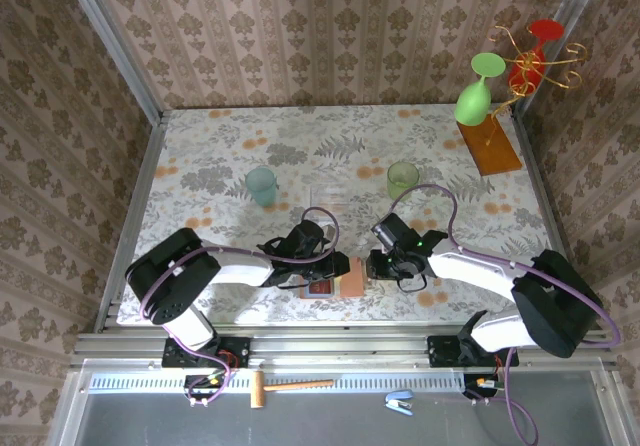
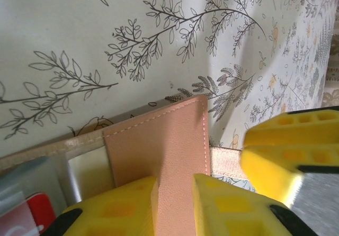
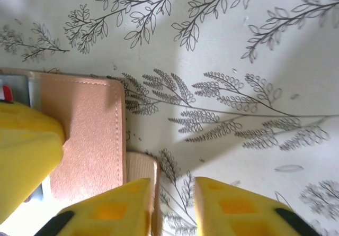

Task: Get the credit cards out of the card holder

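Tan leather card holder (image 1: 350, 280) lies on the floral tablecloth (image 1: 230, 156), low in the centre of the overhead frame, between the two grippers. Left gripper (image 2: 174, 184) is part open over the holder's cover at the bottom of its wrist frame, and a red credit card (image 2: 38, 215) shows in a pocket at lower left. Right gripper (image 3: 172, 185) has its fingers apart at the bottom of its frame, the holder's strap tab (image 3: 142, 167) just beside one finger

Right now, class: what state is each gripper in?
Left gripper: part open over the tan leather folding card holder, holding nothing.
Right gripper: open, holding nothing.
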